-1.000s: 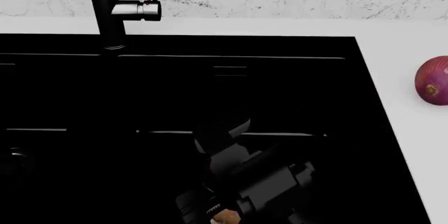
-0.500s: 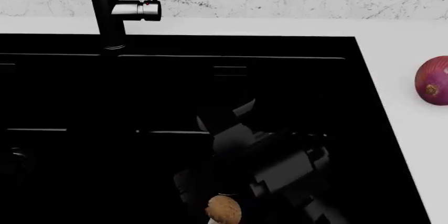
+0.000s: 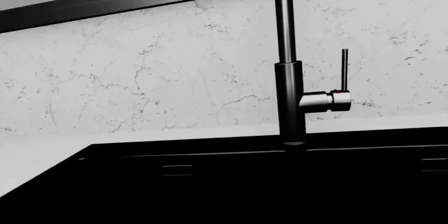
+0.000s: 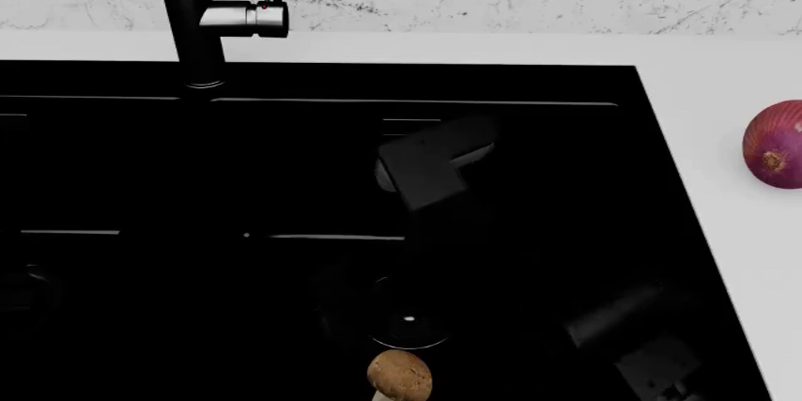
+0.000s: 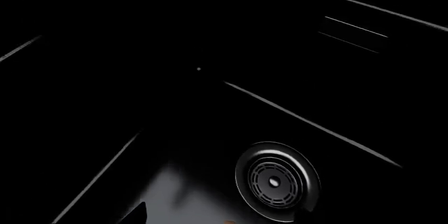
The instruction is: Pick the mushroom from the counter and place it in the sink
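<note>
Small tan-brown mushroom [image 4: 400,375] lies free on the floor of the glossy black rectangular sink [image 4: 527,138], just at 6 o'clock of the round ringed metal drain [image 4: 408,321]. Right gripper: dark shapes only, state cannot be told (left gripper unseen). Retreat should rise clear without nudging it. Versus 0.5 s earlier: arm lifted away, mushroom unmoved.

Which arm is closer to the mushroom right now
The right arm, hanging over the sink basin where the mushroom lies. The left arm doesn't show in the head view; its camera faces the faucet.
</note>
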Tool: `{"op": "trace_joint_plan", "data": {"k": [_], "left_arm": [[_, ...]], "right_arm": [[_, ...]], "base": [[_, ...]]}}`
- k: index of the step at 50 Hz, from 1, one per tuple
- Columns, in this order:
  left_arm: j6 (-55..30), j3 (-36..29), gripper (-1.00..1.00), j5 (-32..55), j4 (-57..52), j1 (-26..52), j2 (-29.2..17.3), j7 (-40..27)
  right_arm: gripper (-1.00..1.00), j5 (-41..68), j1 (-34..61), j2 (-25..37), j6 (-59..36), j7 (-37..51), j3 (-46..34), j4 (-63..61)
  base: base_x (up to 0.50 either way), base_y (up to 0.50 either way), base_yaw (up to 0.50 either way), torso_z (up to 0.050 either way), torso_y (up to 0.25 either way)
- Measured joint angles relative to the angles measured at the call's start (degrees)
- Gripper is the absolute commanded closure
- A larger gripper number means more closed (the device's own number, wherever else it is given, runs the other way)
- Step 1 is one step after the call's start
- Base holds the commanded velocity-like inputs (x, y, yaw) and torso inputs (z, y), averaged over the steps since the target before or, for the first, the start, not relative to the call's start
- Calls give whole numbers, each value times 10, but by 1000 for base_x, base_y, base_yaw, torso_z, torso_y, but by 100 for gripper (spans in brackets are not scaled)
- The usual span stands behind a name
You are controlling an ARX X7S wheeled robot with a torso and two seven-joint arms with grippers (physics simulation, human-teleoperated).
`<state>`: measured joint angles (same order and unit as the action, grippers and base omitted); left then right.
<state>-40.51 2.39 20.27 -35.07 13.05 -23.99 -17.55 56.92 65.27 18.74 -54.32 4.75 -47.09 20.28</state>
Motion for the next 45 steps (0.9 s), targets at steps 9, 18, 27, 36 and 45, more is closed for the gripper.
{"op": "trace_joint_plan", "data": {"k": [9, 18, 27, 36, 45], "left_arm": [[-2, -1, -100, 2, -3, 1, -1, -1], [-1, -2, -100, 3, -3, 1, -2, -2], [1, -1, -100, 4, -2, 0, -3, -2], [0, -1, -100, 6, -3, 0, -5, -3], [0, 1, -100, 8, -5, -2, -6, -5]], "right_arm": [[-100, 56, -32, 49, -14, 64, 52, -114], [-100, 109, -63, 94, -21, 119, 100, -205], [-100, 158, -93, 135, -21, 164, 143, -281], [-100, 216, -126, 185, -12, 214, 195, -365], [-100, 258, -181, 239, 12, 252, 247, -447]], "base": [[0, 0, 0, 0, 0], [0, 0, 0, 0, 0], [0, 0, 0, 0, 0], [0, 0, 0, 0, 0], [0, 0, 0, 0, 0]]}}
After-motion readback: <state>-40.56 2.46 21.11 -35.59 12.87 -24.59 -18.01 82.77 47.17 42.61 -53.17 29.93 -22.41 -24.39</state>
